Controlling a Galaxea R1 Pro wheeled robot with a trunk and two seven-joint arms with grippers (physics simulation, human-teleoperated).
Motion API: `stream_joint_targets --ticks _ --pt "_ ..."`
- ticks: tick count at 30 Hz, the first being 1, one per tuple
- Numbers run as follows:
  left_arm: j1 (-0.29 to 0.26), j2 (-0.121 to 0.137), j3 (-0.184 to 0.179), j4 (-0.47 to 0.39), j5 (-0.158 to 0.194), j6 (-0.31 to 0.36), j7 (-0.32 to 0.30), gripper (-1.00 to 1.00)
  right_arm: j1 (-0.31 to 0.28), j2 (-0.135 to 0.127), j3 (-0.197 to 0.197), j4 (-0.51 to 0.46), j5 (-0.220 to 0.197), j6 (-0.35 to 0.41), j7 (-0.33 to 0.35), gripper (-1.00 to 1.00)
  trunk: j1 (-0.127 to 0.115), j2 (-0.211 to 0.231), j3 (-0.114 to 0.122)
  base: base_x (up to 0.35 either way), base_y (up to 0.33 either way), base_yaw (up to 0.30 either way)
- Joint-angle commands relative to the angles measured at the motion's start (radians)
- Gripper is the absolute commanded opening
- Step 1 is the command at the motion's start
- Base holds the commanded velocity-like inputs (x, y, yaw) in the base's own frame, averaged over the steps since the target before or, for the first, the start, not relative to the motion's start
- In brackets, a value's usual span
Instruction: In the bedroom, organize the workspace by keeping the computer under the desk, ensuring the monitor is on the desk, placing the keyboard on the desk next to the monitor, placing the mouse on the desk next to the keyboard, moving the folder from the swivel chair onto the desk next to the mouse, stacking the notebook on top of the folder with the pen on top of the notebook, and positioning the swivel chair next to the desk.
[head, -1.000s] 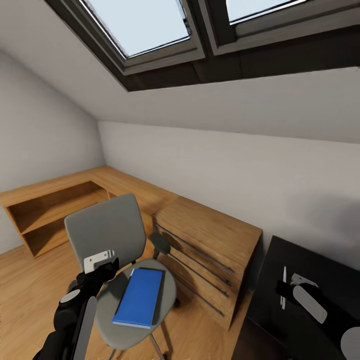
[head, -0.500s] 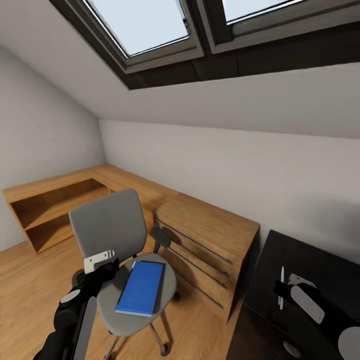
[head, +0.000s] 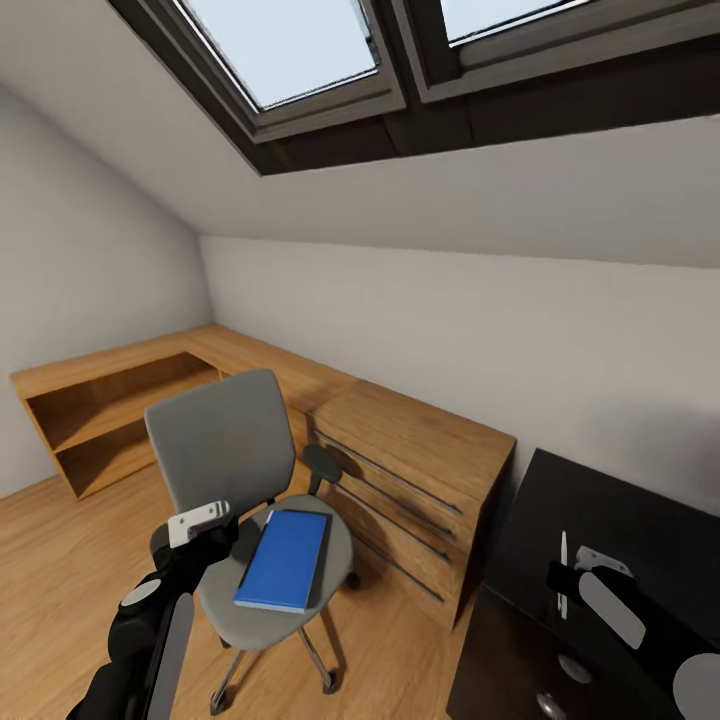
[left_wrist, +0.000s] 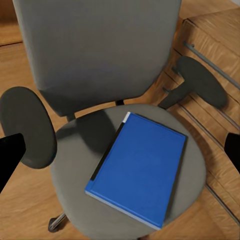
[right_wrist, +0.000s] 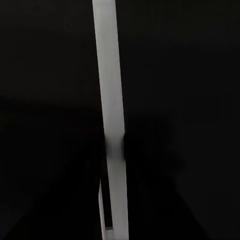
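Here's the swivel chair (head: 240, 470) standing on the wooden floor (head: 60, 560) just in front of the light wooden dresser (head: 415, 480), its grey back turned toward the low wooden shelf unit (head: 110, 400) along the left wall, and it is well apart from the desk (head: 620, 520), whose glossy black top fills the lower right corner of the head view. On the chair's seat lies the blue folder (head: 284, 558), flat, reaching the seat's front edge, with the two dark armrests either side of it. The left gripper (head: 205, 528) hangs beside the chair's near armrest, above the seat's edge; in the left wrist view its dark fingertips (left_wrist: 10, 155) sit far apart at the two sides, so the jaws are spread wide with nothing between them, and the folder (left_wrist: 140, 167) lies straight ahead. Over to the right gripper (head: 575, 572), low over the desk near its left edge, holding the pen (head: 563, 574), a thin pale stick, above the black top; the right wrist view has the pen (right_wrist: 112, 115) close up against the dark surface, gripped between the jaws
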Motion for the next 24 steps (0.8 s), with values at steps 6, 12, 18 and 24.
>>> stream_joint_targets --ticks 6,12,18,24 --pt "-0.001 -0.001 0.000 0.000 0.006 0.005 0.005 1.00 -0.001 -0.002 0.007 -0.002 -0.005 -0.006 -0.008 -1.00 0.023 -0.043 -0.020 -0.004 0.000 0.000" --pt "-0.001 -0.001 0.000 0.002 0.005 0.005 0.005 1.00 -0.001 -0.002 0.007 -0.002 -0.005 -0.008 -0.008 -1.00 0.046 -0.085 -0.039 0.000 0.000 0.000" --pt "-0.001 -0.001 -0.001 0.012 0.003 0.005 0.005 1.00 -0.001 -0.002 0.007 -0.002 -0.005 -0.010 -0.008 -1.00 0.069 -0.127 -0.058 0.000 0.000 0.000" --pt "-0.001 -0.001 -0.001 0.017 0.003 0.005 0.005 1.00 -0.001 -0.002 0.007 -0.003 -0.005 -0.010 -0.008 -1.00 0.077 -0.141 -0.064 0.000 0.000 0.000"
